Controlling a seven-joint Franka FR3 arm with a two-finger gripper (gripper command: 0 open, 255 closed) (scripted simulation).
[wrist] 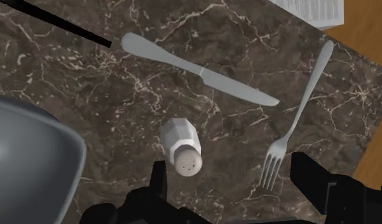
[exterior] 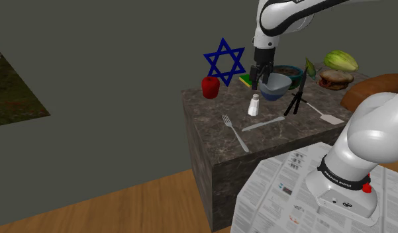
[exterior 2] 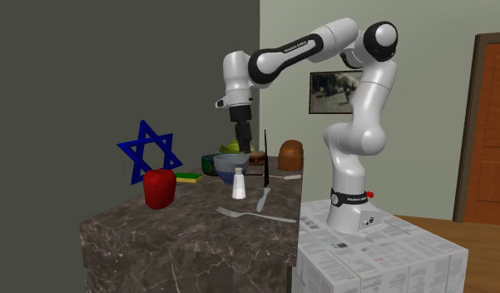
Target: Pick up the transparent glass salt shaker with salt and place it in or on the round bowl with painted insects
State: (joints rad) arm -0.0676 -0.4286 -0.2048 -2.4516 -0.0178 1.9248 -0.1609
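The salt shaker (exterior: pixel 255 104) (exterior 2: pixel 238 182) (wrist: pixel 181 143) is a small white faceted bottle with a holed cap. It stands upright on the dark marble counter (exterior: pixel 210 126), just in front of a plain grey-blue round bowl (exterior: pixel 275 86) (exterior 2: pixel 231 169) (wrist: pixel 27 165). My gripper (exterior: pixel 261 76) (exterior 2: pixel 240 137) (wrist: pixel 234 181) hangs low over the shaker and the bowl's near rim, pointing down. It is open and holds nothing. In the wrist view the shaker sits close to one finger (wrist: pixel 159 184), not centred between the two.
A knife (exterior: pixel 263 124) (wrist: pixel 199 69) and a fork (exterior: pixel 235 132) (wrist: pixel 297 121) lie near the shaker. A red fruit (exterior: pixel 210 87), a blue star (exterior: pixel 224 61), a black stand (exterior: pixel 297 99), a spatula (exterior: pixel 323 112), a green bowl (exterior: pixel 287 71) and food crowd the counter.
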